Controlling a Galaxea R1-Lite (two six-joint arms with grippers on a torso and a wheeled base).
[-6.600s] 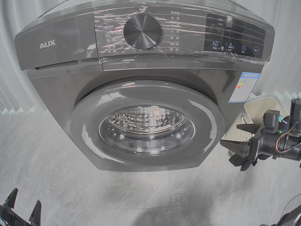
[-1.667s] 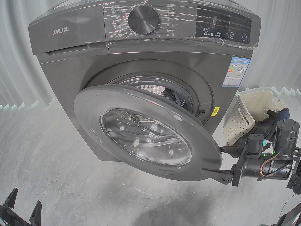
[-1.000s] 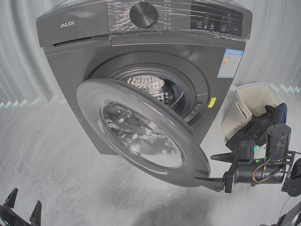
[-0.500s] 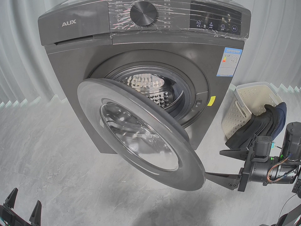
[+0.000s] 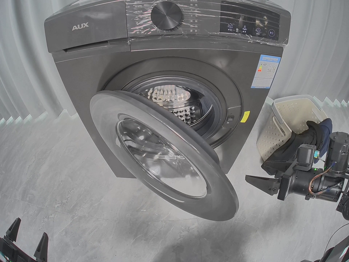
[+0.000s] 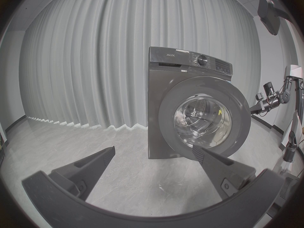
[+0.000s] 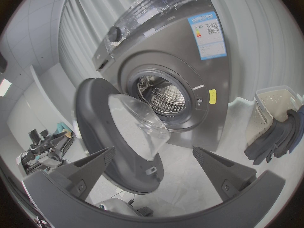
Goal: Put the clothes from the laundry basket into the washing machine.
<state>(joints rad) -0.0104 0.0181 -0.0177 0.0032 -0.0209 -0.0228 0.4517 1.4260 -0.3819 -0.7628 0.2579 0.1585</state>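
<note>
Left gripper [image 5: 27, 239] sits low, fingers apart. The washing machine [image 5: 91, 77] has its door [image 5: 109, 110] swung open toward the robot (drum [image 5: 174, 99] exposed). Right gripper [image 5: 257, 172], spread and empty, hovers over floor [image 5: 72, 186] between the door's edge and the laundry basket [image 5: 269, 139]. Dark clothes [image 5: 291, 150] drape lengthwise down the basket's near rim.

The head view looks forward and down from close before the washing machine [image 5: 91, 84], its open door [image 5: 109, 120] central, the laundry basket [image 5: 271, 135] at 3 o'clock. The left wrist view sits low over the floor [image 6: 126, 162] at the head view's 7 o'clock, well back, facing the door's outer face. The right wrist view, at 4 o'clock and nearer, faces the drum [image 7: 164, 95] past the door's inner side. All three share machine and door; head and right wrist share the basket.
</note>
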